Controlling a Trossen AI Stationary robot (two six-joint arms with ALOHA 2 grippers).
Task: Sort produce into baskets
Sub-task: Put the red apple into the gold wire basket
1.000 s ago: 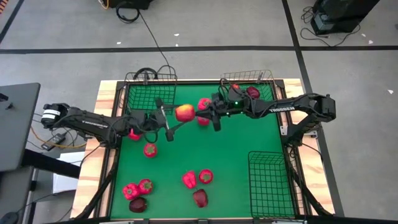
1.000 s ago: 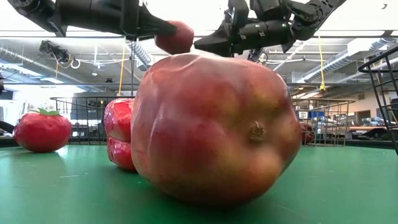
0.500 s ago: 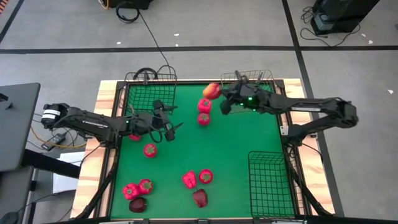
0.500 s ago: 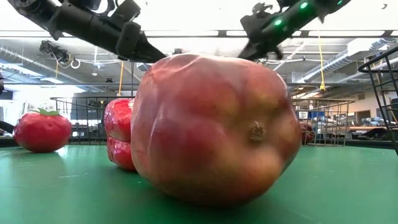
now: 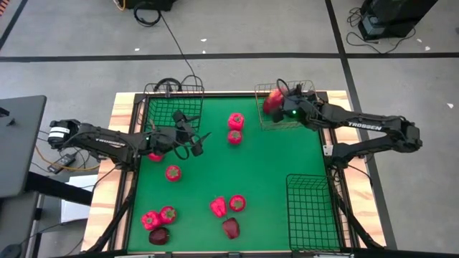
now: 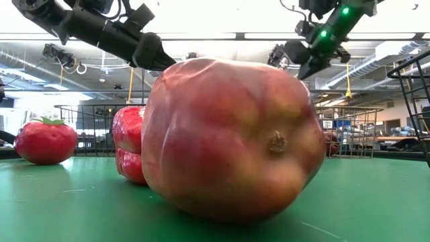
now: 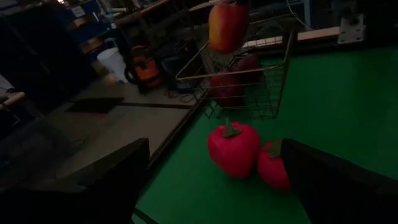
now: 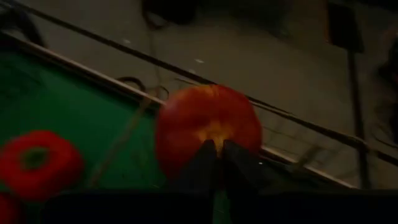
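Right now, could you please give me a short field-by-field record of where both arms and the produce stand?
right gripper: shut on red-yellow apple, over gold wire basket
left gripper: open, empty, above the green table near squarish black wire basket
gold basket contents: dark red apples
long black wire basket: nothing visible inside
loose on table: two red peppers mid-back; others toward the front

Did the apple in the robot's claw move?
Yes. The apple, held by the right gripper, went from mid-table to over the gold basket.
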